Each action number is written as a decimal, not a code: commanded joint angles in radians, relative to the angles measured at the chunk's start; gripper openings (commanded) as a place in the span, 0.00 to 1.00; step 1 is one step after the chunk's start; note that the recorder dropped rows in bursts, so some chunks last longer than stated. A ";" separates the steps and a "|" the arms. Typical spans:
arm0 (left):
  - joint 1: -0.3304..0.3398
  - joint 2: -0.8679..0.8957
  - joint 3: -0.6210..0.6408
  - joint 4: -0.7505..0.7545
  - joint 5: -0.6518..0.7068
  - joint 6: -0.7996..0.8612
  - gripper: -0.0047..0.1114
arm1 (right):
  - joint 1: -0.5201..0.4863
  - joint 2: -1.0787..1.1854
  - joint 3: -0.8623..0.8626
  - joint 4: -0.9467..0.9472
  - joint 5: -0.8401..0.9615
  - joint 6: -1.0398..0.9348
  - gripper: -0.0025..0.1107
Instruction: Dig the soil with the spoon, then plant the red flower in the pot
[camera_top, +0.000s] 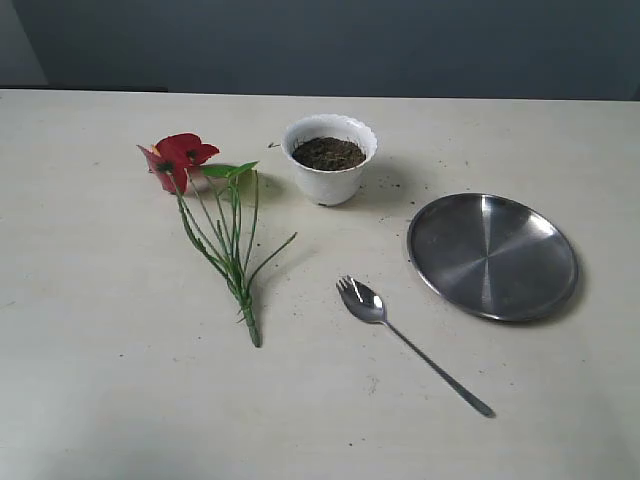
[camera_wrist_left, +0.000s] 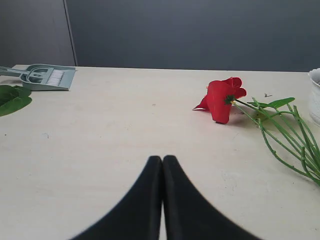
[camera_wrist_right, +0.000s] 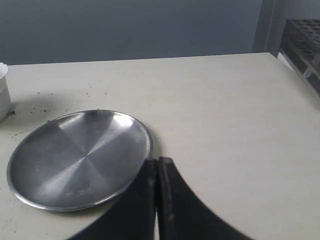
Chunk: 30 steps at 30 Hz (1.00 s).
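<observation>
The white pot (camera_top: 330, 160) stands upright at the table's far middle, filled with dark brown soil (camera_top: 328, 153). To its left lies the red flower (camera_top: 178, 160), its green stems (camera_top: 232, 250) trailing toward the front; the flower (camera_wrist_left: 222, 98) also shows in the left wrist view. The steel spoon (camera_top: 400, 338) lies flat in front of the pot, tines toward the pot. Neither arm appears in the exterior view. My left gripper (camera_wrist_left: 162, 159) is shut and empty, short of the flower. My right gripper (camera_wrist_right: 158, 161) is shut and empty, at the near rim of the steel plate (camera_wrist_right: 80, 157).
A round steel plate (camera_top: 492, 255) lies right of the pot, with soil crumbs scattered between them. A grey-green dustpan with brush (camera_wrist_left: 45, 76) and a green leaf (camera_wrist_left: 12, 98) sit at the far left. A dark rack (camera_wrist_right: 302, 45) stands beyond the table's right edge.
</observation>
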 joint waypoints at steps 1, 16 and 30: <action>-0.002 -0.005 0.005 -0.001 -0.006 -0.001 0.04 | -0.006 -0.006 0.008 -0.029 -0.009 0.000 0.02; -0.002 -0.005 0.005 -0.001 -0.006 -0.001 0.04 | -0.006 -0.006 0.008 0.008 -0.081 0.000 0.02; -0.002 -0.005 0.005 -0.001 -0.006 -0.001 0.04 | -0.006 -0.006 0.008 0.007 -0.407 0.000 0.02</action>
